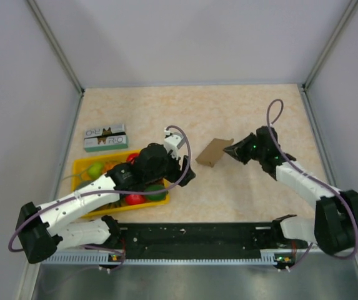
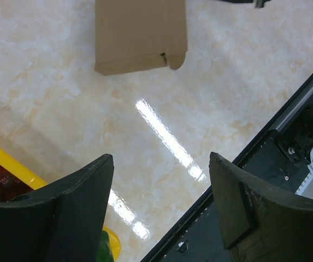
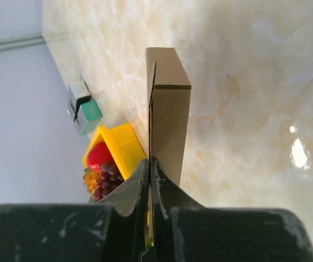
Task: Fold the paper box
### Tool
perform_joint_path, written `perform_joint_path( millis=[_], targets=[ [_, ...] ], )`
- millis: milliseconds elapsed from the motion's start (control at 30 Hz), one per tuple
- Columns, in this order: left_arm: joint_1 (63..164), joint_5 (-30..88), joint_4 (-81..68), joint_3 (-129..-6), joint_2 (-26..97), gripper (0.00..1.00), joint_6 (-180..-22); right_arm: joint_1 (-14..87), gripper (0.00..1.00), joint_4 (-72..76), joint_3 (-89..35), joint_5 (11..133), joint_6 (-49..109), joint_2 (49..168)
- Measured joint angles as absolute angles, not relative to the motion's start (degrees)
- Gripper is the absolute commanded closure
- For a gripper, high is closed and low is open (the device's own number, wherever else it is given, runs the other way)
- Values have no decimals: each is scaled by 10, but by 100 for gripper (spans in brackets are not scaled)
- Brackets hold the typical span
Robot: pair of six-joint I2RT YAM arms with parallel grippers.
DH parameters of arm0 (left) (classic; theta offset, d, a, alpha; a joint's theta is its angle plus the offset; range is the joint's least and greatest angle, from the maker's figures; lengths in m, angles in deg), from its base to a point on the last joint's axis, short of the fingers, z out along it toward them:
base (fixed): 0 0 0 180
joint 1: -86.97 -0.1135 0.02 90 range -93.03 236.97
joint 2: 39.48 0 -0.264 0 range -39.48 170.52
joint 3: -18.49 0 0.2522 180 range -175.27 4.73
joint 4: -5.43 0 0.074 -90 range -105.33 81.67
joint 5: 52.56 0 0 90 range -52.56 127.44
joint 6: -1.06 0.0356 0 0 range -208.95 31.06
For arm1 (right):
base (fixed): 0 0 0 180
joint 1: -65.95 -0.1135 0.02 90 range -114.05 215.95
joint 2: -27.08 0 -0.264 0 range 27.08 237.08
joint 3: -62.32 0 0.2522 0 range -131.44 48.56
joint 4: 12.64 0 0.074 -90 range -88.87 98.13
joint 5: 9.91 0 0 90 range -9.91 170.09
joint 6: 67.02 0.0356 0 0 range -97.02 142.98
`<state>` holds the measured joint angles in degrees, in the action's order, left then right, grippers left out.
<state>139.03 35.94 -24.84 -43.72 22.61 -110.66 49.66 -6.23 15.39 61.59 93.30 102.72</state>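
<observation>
The right pincer point(image 3: 149, 164), black with two fingers, is pressed together on the near edge of the paper box point(image 3: 167, 109), a plain brown flat piece of cardboard with a small notch and a rounded flap. It pinches only a thin strip of that edge, so the hold is small. The box is near the middle of the pale marble-look table point(image 1: 228, 112), between the two arms and well apart from the bright yellow plastic tray point(image 1: 82, 165) of toy fruit point(image 1: 135, 199). From the top it looks tipped up on the held side, but I cannot tell if the far side rests on the table. The left pincer point(image 2: 161, 157) has its two black fingers wide apart with nothing between them; it hangs over bare table by the tray and points at the box, near it but not touching. I think the box is very light, so it will lift easily but can slide or swing if pushed. The cardboard looks thin, stiff in the flat parts and ready to bend at its creases, so a hard squeeze could dent it. A good place for the left pincer to take hold is the free edge on its side, close to a crease, while the right one holds the other side steady.
</observation>
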Motion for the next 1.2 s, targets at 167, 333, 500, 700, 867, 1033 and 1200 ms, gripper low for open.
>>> perform_joint_path(
  millis=[167,333,500,700,867,1033,1200],
  targets=[
    [1390,354,-246,-437,209,25,-1124,487,100,253,14,737,902,907],
    [1392,346,-242,-437,169,25,-1132,478,100,467,-32,806,900,891],
    [1392,334,-237,-437,151,25,-1140,462,100,645,-102,853,888,967],
    [1393,310,-228,-427,138,25,-1148,421,100,738,-218,920,899,1046],
    [1393,298,-221,-427,122,25,-1148,402,100,756,-232,945,935,1063],
    [1393,294,-220,-427,105,25,-1148,374,97,771,-227,959,972,1089],
    [1394,282,-212,-405,85,25,-1159,361,89,772,-227,963,991,1121]
  ],
)
